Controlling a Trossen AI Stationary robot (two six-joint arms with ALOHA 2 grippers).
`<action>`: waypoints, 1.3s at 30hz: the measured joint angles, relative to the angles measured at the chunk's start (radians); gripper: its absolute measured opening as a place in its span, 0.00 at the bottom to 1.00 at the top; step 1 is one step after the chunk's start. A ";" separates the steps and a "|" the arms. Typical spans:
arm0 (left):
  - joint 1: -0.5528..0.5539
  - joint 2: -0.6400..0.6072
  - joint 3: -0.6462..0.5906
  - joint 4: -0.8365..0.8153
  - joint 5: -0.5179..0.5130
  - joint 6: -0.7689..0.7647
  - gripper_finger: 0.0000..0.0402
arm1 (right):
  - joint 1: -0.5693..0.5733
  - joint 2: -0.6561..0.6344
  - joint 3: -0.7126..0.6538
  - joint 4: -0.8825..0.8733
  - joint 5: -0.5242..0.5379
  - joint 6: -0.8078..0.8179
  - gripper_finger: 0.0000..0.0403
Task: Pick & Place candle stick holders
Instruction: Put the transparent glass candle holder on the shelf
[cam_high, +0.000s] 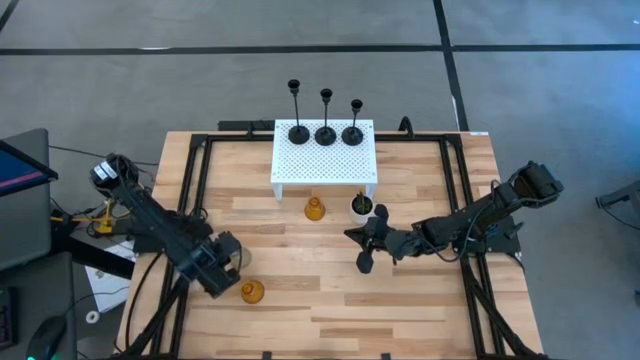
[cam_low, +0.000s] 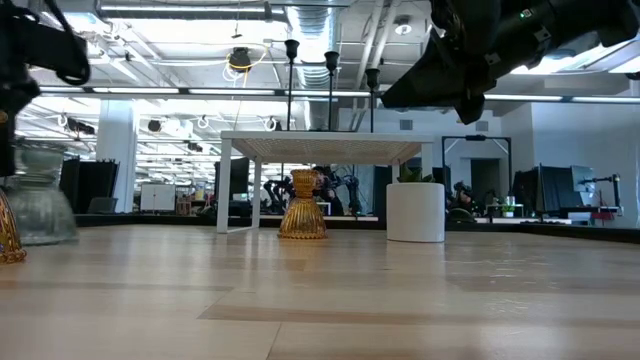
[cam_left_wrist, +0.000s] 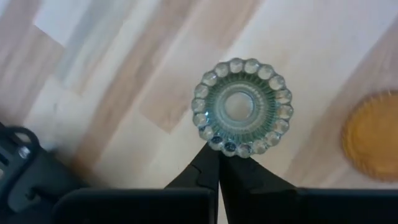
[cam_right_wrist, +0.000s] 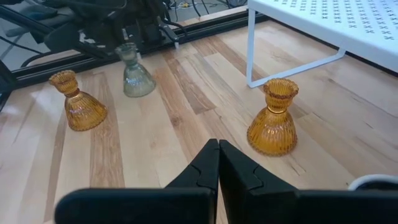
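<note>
A pale grey glass holder (cam_left_wrist: 241, 106) stands upright on its base on the wood table, left of centre (cam_right_wrist: 134, 71). My left gripper (cam_left_wrist: 219, 152) is shut above it, pointing steeply down, its tips at the holder's top rim. One amber holder (cam_high: 251, 291) stands near the front, beside the left gripper (cam_high: 228, 262). A second amber holder (cam_high: 314, 208) stands before the white stand (cam_high: 325, 150), which carries three black thin-stemmed holders (cam_high: 326, 132). My right gripper (cam_high: 350, 236) hangs shut above the table's middle, holding nothing. My left gripper has its shut fingertips (cam_left_wrist: 211, 155) right at the beaded top rim (cam_left_wrist: 227, 148) of the pale grey holder, coming from above. I cannot tell whether they touch the rim or hang just over it. The holder stands upright on the table.
A small white pot with a green plant (cam_high: 361, 205) stands right of the far amber holder, close to my right gripper. Black frame rails (cam_high: 195, 180) run along the table's left and right sides. Bare wood lies along the front edge (cam_high: 340, 320).
</note>
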 joint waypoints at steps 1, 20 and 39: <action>0.009 0.000 0.000 0.000 -0.011 0.011 0.01 | 0.000 0.000 0.000 -0.001 0.000 0.000 0.00; 0.218 0.000 0.000 0.241 -0.220 0.371 0.01 | 0.000 0.000 0.000 -0.009 0.000 0.000 0.00; 0.373 0.000 0.000 0.447 -0.237 0.684 0.01 | 0.000 0.000 0.000 -0.008 0.000 0.000 0.00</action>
